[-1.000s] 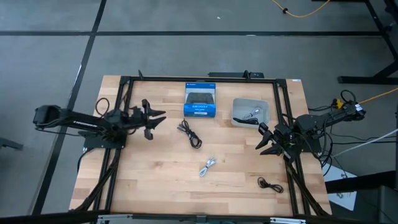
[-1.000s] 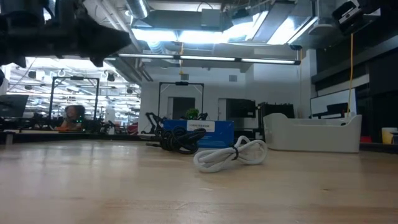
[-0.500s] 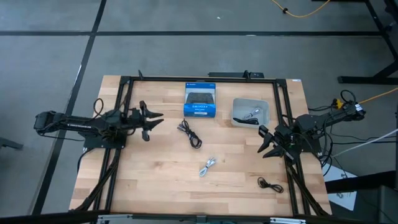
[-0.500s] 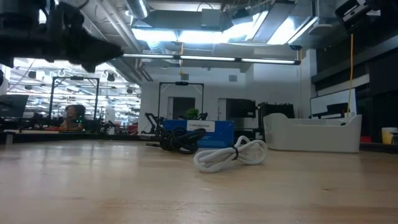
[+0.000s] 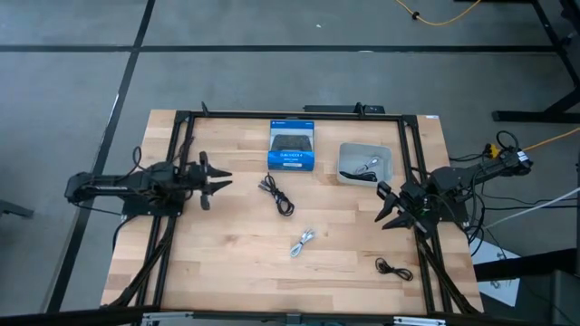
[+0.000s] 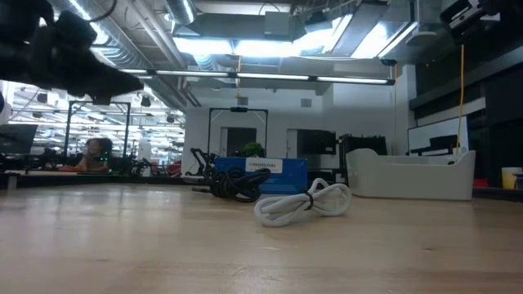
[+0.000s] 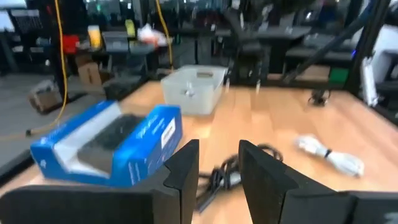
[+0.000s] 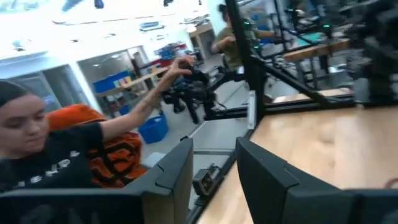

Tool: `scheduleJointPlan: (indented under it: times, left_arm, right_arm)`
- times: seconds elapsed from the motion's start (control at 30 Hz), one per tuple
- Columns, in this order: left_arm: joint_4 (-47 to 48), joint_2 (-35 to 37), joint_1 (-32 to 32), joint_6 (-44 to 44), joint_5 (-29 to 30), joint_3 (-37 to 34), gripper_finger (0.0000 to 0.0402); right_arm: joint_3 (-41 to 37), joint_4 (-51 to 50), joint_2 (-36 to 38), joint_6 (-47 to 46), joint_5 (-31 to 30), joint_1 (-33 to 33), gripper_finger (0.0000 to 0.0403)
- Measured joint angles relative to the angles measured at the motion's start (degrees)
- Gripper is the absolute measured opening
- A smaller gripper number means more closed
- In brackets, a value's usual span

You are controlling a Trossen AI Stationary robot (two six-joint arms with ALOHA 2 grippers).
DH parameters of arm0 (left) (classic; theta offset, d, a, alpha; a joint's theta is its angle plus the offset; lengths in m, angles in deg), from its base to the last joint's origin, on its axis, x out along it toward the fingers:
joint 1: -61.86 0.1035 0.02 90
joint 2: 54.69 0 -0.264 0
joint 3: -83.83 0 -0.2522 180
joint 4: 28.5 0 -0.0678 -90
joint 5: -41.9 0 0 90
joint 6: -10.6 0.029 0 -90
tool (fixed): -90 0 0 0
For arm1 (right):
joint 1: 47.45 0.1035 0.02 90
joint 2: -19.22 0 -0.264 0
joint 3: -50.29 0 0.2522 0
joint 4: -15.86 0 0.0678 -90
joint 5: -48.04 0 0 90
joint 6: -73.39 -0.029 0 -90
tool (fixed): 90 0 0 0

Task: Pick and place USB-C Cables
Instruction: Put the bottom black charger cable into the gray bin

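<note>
Three small coiled USB-C cables lie loose on the wooden tabletop (image 5: pixel 208 263): black (image 5: pixel 276 195) mid-table, white (image 5: pixel 303 243) nearer, black (image 5: pixel 393 268) near-right. Left gripper (image 5: pixel 214 179) and right gripper (image 5: pixel 388 204), jaws spread, empty. Risk: thin coils sliding or unravelling under a shallow pinch.

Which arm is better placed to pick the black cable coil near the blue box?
Left, probably: the open left gripper faces the black cable coil; the right gripper is farther away.
</note>
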State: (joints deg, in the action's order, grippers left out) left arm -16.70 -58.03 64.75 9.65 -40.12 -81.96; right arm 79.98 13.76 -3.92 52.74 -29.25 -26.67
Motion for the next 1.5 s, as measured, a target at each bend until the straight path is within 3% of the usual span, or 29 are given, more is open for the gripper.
scheduleJointPlan:
  times: [0.2, 0.43, 0.6, 0.73, 1.07, 1.5]
  left_arm:
    - [-0.21, 3.20, 0.01, 0.03, 0.01, 0.00, 0.0106]
    - [0.00, 3.20, 0.01, 0.04, 0.01, 0.00, 0.0106]
    - [0.01, 3.20, 0.01, 0.04, 0.01, 0.00, 0.0106]
    - [0.02, 3.20, 0.01, 0.04, 0.01, 0.00, 0.0106]
    - [0.02, 3.20, 0.01, 0.07, 0.01, 0.00, 0.0106]
    - [0.04, 3.20, 0.01, 0.07, 0.03, 0.00, 0.0106]
  right_arm:
    - [2.19, -5.43, -2.20, 0.03, -11.81, -0.04, 0.0126]
    - [19.59, -28.14, -13.74, -6.50, -11.52, 2.74, 0.0126]
    - [30.89, -54.64, -24.95, -20.92, -11.54, 7.55, 0.0126]
    - [33.64, -65.46, -32.64, -35.23, -9.03, 12.81, 0.0126]
    - [32.76, -66.60, -46.82, -48.19, -7.51, 25.46, 0.0126]
    - [32.74, -59.23, -58.00, -45.02, -3.64, 33.87, 0.0126]
